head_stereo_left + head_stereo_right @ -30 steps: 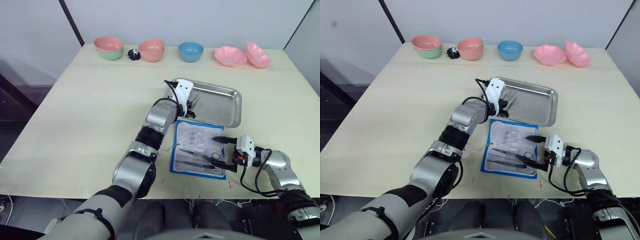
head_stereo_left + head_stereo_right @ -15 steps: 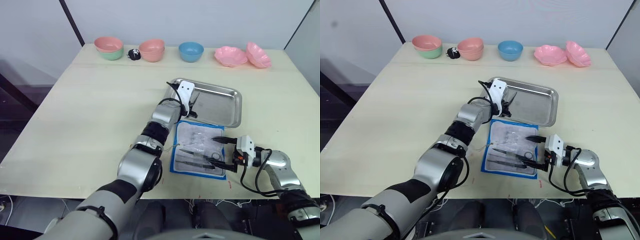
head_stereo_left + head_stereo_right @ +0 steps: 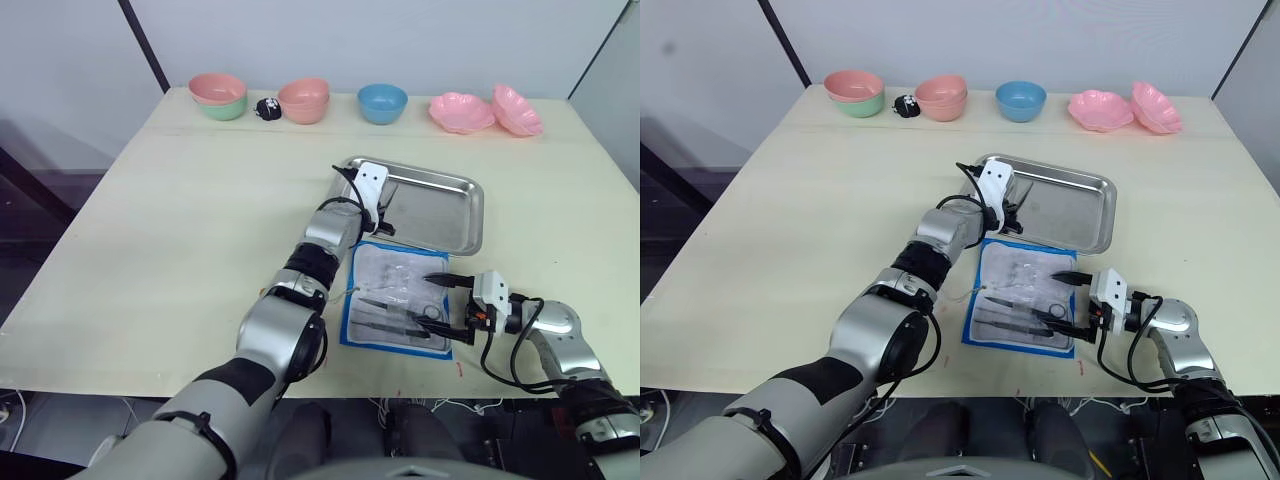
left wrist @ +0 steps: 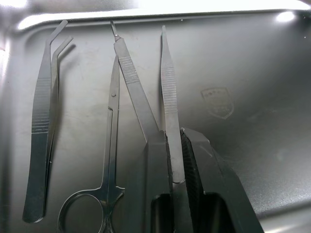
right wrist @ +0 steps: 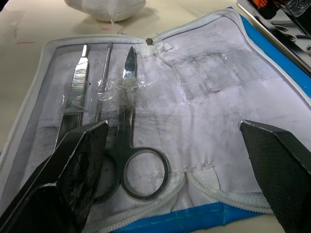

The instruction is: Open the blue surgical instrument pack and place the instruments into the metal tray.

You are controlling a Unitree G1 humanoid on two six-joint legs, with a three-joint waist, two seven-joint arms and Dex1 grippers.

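Pack (image 3: 395, 297) lies open near the surface's front edge, just in front of the tray (image 3: 440, 206), long axis running front to back. My left tool (image 4: 176, 160) is clamped on a tweezer (image 4: 168, 87) over the tray's left end, tip pointing away beside scissors (image 4: 111, 141) already in there. Next I'd let go. Right tool (image 5: 170, 160) gapes wide over the pack's scissors (image 5: 127, 141), ready to grab them.

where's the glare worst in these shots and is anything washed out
In the left wrist view, glare runs along the far rim of the metal tray and washes it out, with a bright spot near one corner; the straight forceps in the left gripper stay readable. In the right wrist view, the clear pockets of the blue surgical instrument pack shine mildly. The eye views are evenly lit with soft shadows.
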